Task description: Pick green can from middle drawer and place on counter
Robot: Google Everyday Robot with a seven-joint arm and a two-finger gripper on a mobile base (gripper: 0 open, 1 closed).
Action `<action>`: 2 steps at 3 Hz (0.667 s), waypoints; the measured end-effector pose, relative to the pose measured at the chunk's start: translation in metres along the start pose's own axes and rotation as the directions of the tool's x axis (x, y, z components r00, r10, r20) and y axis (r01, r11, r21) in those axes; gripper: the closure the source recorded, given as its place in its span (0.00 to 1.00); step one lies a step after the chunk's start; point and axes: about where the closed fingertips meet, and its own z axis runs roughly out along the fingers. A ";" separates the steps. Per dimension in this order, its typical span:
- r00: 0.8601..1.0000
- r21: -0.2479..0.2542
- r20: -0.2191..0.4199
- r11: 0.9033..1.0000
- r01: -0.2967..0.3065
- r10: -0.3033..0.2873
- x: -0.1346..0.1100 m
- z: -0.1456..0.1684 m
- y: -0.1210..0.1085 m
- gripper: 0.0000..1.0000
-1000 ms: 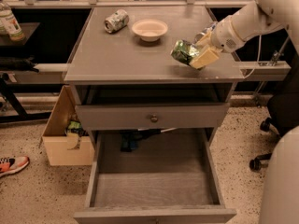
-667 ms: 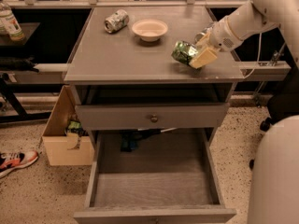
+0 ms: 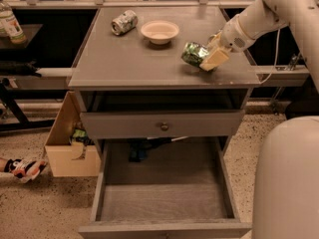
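The gripper [image 3: 208, 59] is over the right side of the counter [image 3: 124, 59]. Its fingers let go of the green can [image 3: 193, 53], which tilts low on the counter. A bowl [image 3: 159, 31] sits near. The drawer [image 3: 164, 203] below is pulled out.

Grey counter [image 3: 139, 66] seen from above. At its far left a silver can [image 3: 123, 22] lies on its side, with a white bowl [image 3: 159, 31] near it on the right. At the right edge the gripper [image 3: 207, 58] lets go of the tilted green can [image 3: 193, 54].
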 end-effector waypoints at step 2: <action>1.000 0.002 0.001 1.000 0.000 0.000 -0.001 0.001 -0.003 0.00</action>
